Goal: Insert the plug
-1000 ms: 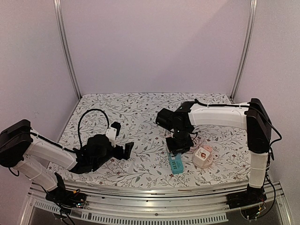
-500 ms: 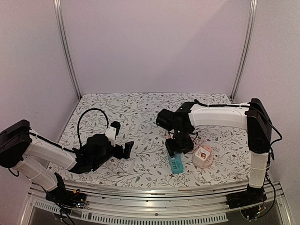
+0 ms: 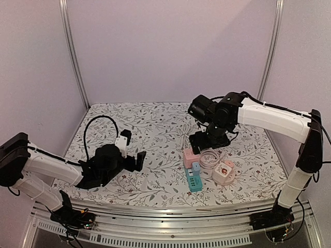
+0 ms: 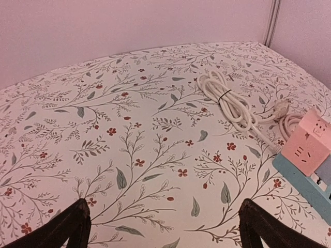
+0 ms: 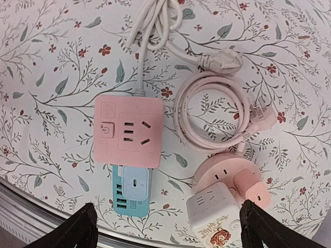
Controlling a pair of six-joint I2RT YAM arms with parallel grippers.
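Note:
A pale blue plug (image 5: pixel 135 182) sits in the teal power strip (image 5: pixel 128 204), just below the pink square strip (image 5: pixel 129 132). In the top view the plug (image 3: pixel 196 167) stands on the teal strip (image 3: pixel 194 182) near the front edge. My right gripper (image 5: pixel 168 230) hangs open above these, with nothing between its fingers; in the top view my right gripper (image 3: pixel 206 143) is raised behind the pink strip (image 3: pixel 190 156). My left gripper (image 3: pixel 133 151) is open and empty, low over the table at the left. In its own view my left gripper (image 4: pixel 165 232) faces bare table, with the pink strip (image 4: pixel 310 147) at the right edge.
A round pink socket (image 5: pixel 222 173) holds a white cube adapter (image 5: pixel 213 213) and a pink charger (image 5: pixel 256 194). A coiled pink cable (image 5: pixel 207 121) and a bundled white cable (image 4: pixel 230 101) with its plug (image 5: pixel 227 59) lie behind. The table's front edge (image 5: pixel 31 206) is close.
My right gripper has opened and risen up and back from the teal strip, leaving the pale blue plug standing in it. The left arm has barely moved.

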